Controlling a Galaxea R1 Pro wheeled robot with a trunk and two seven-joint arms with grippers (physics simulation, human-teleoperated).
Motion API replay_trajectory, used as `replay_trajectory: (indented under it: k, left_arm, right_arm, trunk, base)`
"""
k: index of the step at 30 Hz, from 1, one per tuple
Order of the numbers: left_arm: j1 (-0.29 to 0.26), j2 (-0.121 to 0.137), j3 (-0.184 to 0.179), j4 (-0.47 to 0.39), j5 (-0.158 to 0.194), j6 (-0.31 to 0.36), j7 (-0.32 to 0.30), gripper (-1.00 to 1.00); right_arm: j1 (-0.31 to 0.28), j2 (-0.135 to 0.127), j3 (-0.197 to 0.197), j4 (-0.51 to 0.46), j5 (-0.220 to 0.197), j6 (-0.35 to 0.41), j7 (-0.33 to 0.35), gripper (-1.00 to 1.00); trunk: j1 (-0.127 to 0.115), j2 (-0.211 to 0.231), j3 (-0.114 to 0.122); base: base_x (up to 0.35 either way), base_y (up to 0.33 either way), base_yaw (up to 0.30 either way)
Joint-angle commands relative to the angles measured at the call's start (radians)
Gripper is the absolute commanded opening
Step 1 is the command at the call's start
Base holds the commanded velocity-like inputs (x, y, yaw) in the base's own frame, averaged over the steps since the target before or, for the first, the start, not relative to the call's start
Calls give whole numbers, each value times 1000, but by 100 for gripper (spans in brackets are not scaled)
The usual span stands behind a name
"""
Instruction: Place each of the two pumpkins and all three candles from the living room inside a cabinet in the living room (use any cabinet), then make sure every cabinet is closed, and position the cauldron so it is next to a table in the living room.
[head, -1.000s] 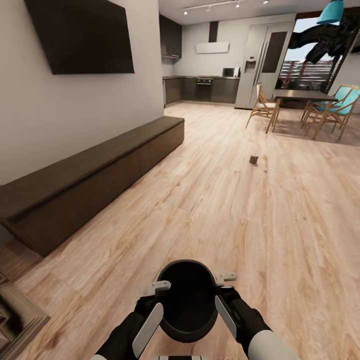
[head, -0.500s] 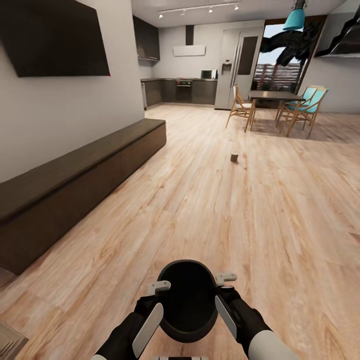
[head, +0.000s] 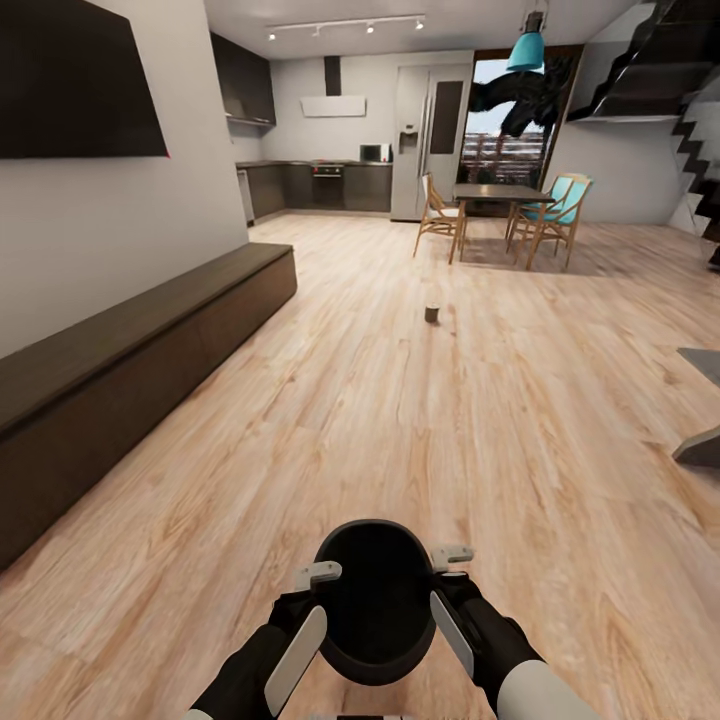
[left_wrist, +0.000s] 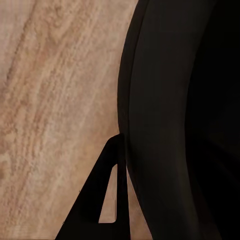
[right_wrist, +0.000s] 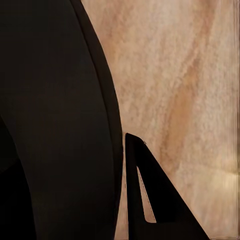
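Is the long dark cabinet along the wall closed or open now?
Closed, as far as visible: the cabinet shows flat fronts, no drawer pulled out. Its near end is cut off.

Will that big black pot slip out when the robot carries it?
Probably not: the cauldron sits squeezed between the left tool and right tool. It looks stiff and smooth, so it might slide. Being round-bottomed, it may rock when set down.
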Motion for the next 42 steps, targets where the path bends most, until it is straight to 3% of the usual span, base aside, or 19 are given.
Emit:
replay_trajectory:
  k: [1, 30, 42]
  left_arm:
    - [0, 0, -3, -2, 7, 1, 9, -100]
    - [0, 0, -6, -2, 7, 1, 9, -100]
    - [0, 0, -6, -2, 7, 1, 7, -100]
  right_arm:
    - [-2, -1, -16, -1, -6, 5, -7, -100]
    - [-2, -1, -16, -1, -6, 5, -8, -100]
    - [-2, 0, -15, -1, -4, 6, -8, -100]
  trunk:
    - [0, 0, 0]
    - [0, 0, 11]
    - [0, 0, 11]
  base:
    - [0, 0, -242]
    - [0, 0, -254]
    - [0, 0, -39]
